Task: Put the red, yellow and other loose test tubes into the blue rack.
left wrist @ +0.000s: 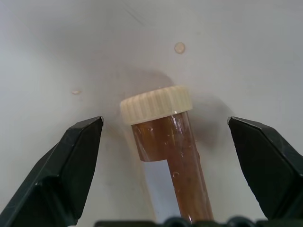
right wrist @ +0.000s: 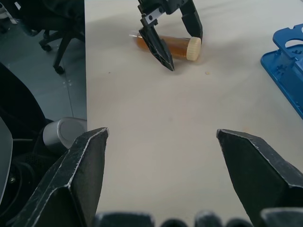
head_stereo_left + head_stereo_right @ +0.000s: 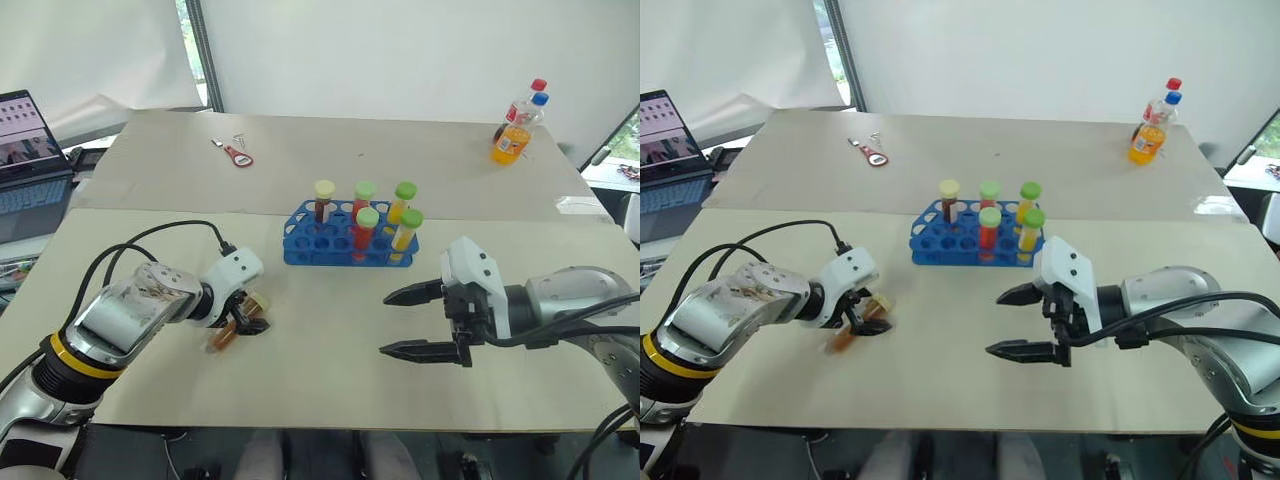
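Observation:
One loose test tube (image 1: 175, 156) with amber-brown liquid and a pale yellow cap lies flat on the table (image 3: 330, 370) at the front left. My left gripper (image 3: 245, 320) points down over it, open, one finger on each side of the cap end and clear of it. The right wrist view shows that left gripper (image 2: 184, 52) straddling the amber tube (image 2: 182, 47). The blue rack (image 3: 300, 245) stands mid-table and holds several upright tubes with red, yellow and amber liquid. My right gripper (image 3: 384, 324) hovers open and empty in front of the rack, pointing left.
An orange soda bottle (image 3: 512, 140) with a second bottle behind it stands at the far right corner. A red bottle opener (image 3: 238, 155) lies at the back left. A laptop (image 3: 30, 160) sits beyond the table's left edge.

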### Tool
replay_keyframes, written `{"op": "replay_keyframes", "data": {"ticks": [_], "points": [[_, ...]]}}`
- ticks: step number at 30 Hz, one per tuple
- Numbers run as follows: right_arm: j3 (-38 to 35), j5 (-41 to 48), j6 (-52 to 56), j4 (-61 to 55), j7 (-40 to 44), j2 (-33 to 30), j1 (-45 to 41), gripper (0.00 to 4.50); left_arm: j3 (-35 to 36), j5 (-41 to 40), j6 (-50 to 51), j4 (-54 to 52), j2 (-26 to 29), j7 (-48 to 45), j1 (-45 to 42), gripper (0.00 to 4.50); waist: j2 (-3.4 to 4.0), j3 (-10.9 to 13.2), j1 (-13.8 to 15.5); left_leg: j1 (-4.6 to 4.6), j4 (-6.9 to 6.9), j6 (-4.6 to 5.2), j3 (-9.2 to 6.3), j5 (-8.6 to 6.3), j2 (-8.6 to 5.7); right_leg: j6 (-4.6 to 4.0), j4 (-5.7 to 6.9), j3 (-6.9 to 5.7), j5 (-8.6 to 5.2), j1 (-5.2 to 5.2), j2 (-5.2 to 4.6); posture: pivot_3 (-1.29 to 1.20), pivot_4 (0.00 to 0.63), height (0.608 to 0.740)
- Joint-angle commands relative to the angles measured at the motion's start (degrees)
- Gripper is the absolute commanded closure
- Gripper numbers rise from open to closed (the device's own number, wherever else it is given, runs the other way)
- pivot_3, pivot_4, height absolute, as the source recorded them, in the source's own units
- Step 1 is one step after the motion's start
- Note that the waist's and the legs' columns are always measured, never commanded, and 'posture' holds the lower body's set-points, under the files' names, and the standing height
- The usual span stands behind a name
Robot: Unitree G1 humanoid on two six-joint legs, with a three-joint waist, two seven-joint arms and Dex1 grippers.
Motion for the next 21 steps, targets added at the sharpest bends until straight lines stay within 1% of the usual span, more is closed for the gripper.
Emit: {"op": "replay_keyframes", "data": {"ticks": [1,4,5,6,10,13,15,17,19,21], "points": [[-3.2,3.9,1.7,-1.6,-1.0,-0.8,-0.9,0.41,-1.5,0.2,0.3,-1.6,1.9,-2.1,-1.0,1.76,0.00,0.0,0.0,0.00,0.00,0.00,0.00,0.00,0.00,0.00,0.00,0.00,0.00,0.00,0.00,0.00,0.150,0.733],[-3.9,5.5,2.4,-2.0,-2.3,-0.8,-1.1,0.41,-3.0,0.8,-1.1,-2.1,3.8,-3.7,-0.7,3.16,0.00,0.0,0.0,0.01,0.00,0.00,0.00,0.00,0.00,0.00,0.00,0.01,0.00,0.01,-0.01,0.00,0.150,0.733],[-4.3,5.9,2.5,-2.2,-2.7,-0.7,-0.7,0.41,-3.3,1.0,-1.6,-2.4,4.3,-4.2,-0.4,3.51,0.00,0.0,0.0,0.01,0.00,0.00,-0.01,0.00,0.00,0.00,0.00,0.01,0.00,0.01,-0.01,0.00,0.150,0.733],[-4.6,6.4,2.7,-2.3,-3.2,-0.6,-0.5,0.41,-3.4,1.1,-2.2,-2.6,4.7,-4.5,-0.1,3.58,0.00,0.0,0.0,0.01,0.00,0.00,0.00,0.00,0.00,0.00,0.00,0.01,0.00,0.01,-0.01,0.00,0.150,0.733],[-6.3,6.7,1.5,-2.2,-3.3,-1.4,1.9,0.41,-3.1,2.0,-6.0,-2.4,6.0,-6.6,-0.2,3.58,0.00,0.0,0.0,0.00,0.01,0.00,0.01,0.00,0.00,0.00,0.00,0.01,0.00,0.01,-0.02,0.00,0.150,0.733],[-7.9,3.9,-1.6,-2.0,-1.9,-2.2,6.3,0.41,-2.0,2.9,-10.9,-1.4,6.0,-8.5,-1.1,3.58,-0.01,0.0,0.4,-0.02,0.01,0.00,0.01,0.00,-0.01,0.00,-0.01,0.00,0.00,0.01,-0.02,0.00,0.150,0.733],[-9.6,0.7,-5.7,-1.8,-1.5,-2.1,9.1,0.41,3.7,0.8,-19.9,2.6,1.3,-10.5,-3.3,3.58,-0.01,0.0,0.8,-0.04,0.03,0.00,0.03,0.00,-0.02,0.01,-0.02,0.00,0.00,0.01,-0.02,0.00,0.150,0.733],[-12.0,-1.8,-9.9,-1.9,-1.6,-0.9,11.6,0.41,9.1,-3.0,-24.5,7.4,-4.9,-12.0,-7.6,3.58,-0.04,0.0,1.4,-0.08,0.16,0.00,0.04,0.01,-0.05,0.01,0.02,-0.03,-0.01,0.03,-0.04,0.00,0.150,0.733],[-14.0,-3.6,-13.1,-2.5,-2.1,0.4,14.1,0.41,11.4,-4.1,-27.9,11.3,-10.1,-11.9,-10.8,3.58,-0.12,0.1,1.6,-0.26,0.45,0.01,-0.09,0.01,-0.05,0.04,0.05,-0.13,0.01,0.04,-0.01,0.00,0.150,0.733],[-14.4,-3.4,-12.9,-3.0,-3.7,0.6,13.9,0.41,12.7,-3.4,-32.0,15.7,-15.3,-10.3,-13.2,3.58,-0.06,0.0,1.3,-0.26,0.49,0.03,-0.08,0.00,-0.08,0.11,-0.01,-0.10,0.05,0.12,-0.02,0.00,0.150,0.733]]}}
